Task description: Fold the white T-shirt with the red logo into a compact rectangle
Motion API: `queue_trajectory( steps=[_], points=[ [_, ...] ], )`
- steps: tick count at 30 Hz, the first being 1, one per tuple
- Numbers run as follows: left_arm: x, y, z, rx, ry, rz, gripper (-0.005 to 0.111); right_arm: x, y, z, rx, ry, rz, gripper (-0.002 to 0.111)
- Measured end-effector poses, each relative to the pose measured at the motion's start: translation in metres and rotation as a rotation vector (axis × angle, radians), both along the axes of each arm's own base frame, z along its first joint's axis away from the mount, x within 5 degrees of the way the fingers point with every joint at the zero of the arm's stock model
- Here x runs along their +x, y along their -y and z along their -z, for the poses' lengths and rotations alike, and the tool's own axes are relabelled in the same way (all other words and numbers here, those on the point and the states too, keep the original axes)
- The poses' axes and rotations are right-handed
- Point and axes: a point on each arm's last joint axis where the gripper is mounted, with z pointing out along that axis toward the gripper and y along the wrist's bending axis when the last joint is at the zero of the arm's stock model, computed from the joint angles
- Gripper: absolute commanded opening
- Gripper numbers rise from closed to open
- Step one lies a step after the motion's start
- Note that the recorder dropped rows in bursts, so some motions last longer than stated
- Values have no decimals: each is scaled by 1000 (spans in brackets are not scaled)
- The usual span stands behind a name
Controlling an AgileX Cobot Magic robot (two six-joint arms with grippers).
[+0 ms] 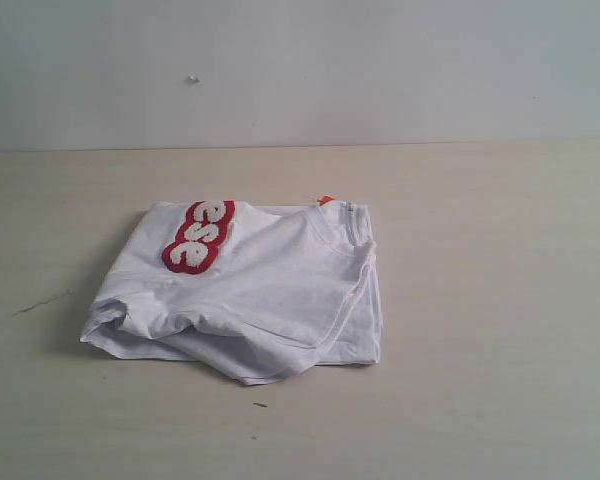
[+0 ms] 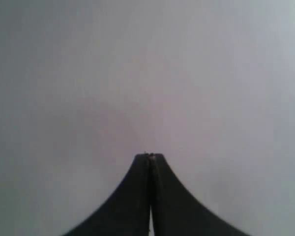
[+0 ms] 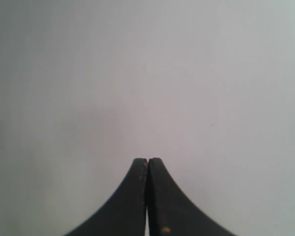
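White cotton, folded over on itself: the white T-shirt (image 1: 270, 300) lies as a rough, rumpled rectangle at the centre of the exterior frame, flat on the pale wood-grain desk (image 1: 500, 300). The layers are uneven, and a curved hem runs across the bundle's lower right. The red logo (image 1: 198, 236) sits at the bundle's upper left with only part of it exposed: fuzzy white bubble letters with a thick red outline, turned sideways, reading "ese". The rest is hidden in the fold. The ribbed collar (image 1: 342, 226) is at the upper right corner, with a small orange tag (image 1: 326, 199) poking out just beside it, too small to read. A plain pale wall (image 1: 380, 70) fills the upper third. Left tool (image 2: 150, 156): dark fingers pressed together, pinching nothing, facing a blank pale surface. Right tool (image 3: 147, 160): likewise, tips touching, empty.
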Motion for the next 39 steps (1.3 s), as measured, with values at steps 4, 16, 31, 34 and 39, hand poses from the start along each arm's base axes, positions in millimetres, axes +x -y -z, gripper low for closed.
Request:
queue_trajectory(
  steps=[4, 16, 31, 34, 39],
  points=[
    [2, -3, 1, -79, -31, -41, 0, 0, 0, 0, 0, 0, 0, 0],
    [20, -3, 26, -72, -120, -99, 0, 0, 0, 0, 0, 0, 0, 0],
    [53, -3, 82, 44, -205, -205, 0, 0, 0, 0, 0, 0, 0, 0],
    [60, -3, 98, 56, -239, -207, 0, 0, 0, 0, 0, 0, 0, 0],
    [69, -3, 127, 70, -313, -216, 0, 0, 0, 0, 0, 0, 0, 0]
  ],
)
